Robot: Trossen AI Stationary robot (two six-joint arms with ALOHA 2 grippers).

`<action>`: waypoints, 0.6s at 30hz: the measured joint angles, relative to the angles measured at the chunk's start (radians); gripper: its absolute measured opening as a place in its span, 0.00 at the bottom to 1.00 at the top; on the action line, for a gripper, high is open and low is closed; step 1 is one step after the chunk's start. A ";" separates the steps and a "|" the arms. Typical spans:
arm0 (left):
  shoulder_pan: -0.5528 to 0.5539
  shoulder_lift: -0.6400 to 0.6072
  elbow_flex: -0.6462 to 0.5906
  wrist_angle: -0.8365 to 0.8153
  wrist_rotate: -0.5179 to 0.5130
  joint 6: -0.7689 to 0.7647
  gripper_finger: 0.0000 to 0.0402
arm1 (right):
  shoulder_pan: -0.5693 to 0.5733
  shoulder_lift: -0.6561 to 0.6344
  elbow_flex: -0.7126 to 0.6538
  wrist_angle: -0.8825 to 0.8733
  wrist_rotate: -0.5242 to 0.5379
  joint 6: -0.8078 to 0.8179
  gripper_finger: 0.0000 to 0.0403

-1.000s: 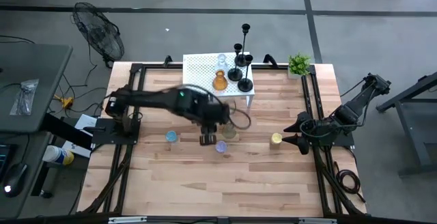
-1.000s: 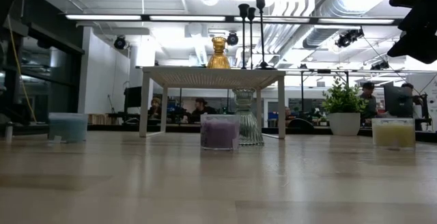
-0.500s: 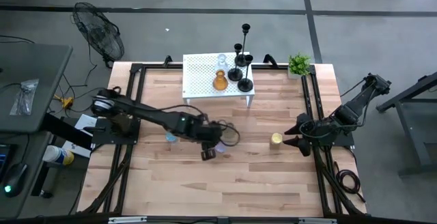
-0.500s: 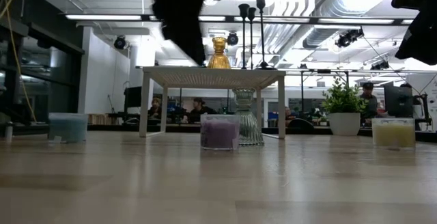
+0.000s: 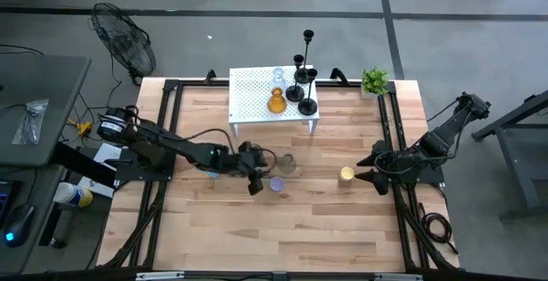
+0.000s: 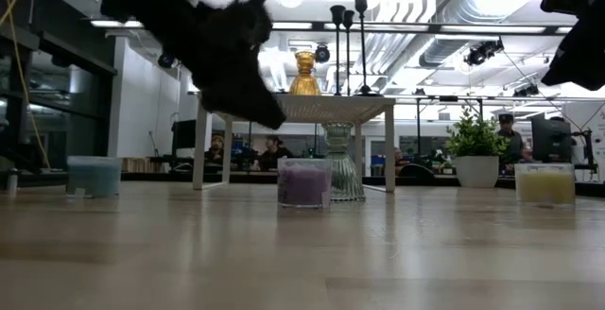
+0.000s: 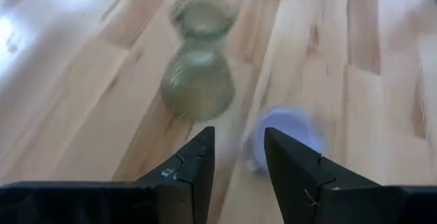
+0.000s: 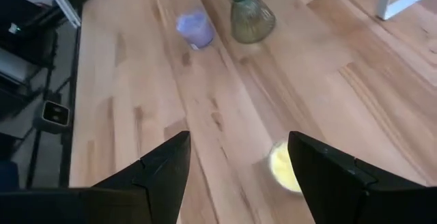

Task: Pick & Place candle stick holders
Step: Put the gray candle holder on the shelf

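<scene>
- Candle stick holders: three black candlesticks [image 5: 301, 74] and an amber glass holder [image 5: 275, 103] stand on the white perforated stand [image 5: 248, 92] at the counter's [image 5: 282, 230] far side.
- Clear ribbed glass holder [image 5: 287, 164] stands on the counter in front of the stand; purple holder [image 5: 276, 183] just beside it, nearer the front.
- Left pincer [image 5: 254, 182] low over the counter, fingers [image 7: 194, 173] narrowly parted, holding nothing; purple holder lies just ahead of its tips, clear holder slightly farther.
- Blue holder [image 6: 94, 175] sits under the left arm.
- Right pincer [image 5: 366, 168] waits at the right edge, part open, yellow holder [image 5: 346, 174] just in front.
</scene>
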 joint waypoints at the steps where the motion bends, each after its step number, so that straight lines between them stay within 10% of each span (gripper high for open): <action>1: 0.010 -0.002 -0.029 0.028 0.003 0.000 0.31 | 0.000 -0.001 0.000 0.000 0.003 -0.002 0.59; 18: 0.137 0.092 -0.104 0.283 0.154 0.352 0.43 | -0.006 0.045 0.000 -0.016 0.042 -0.073 0.59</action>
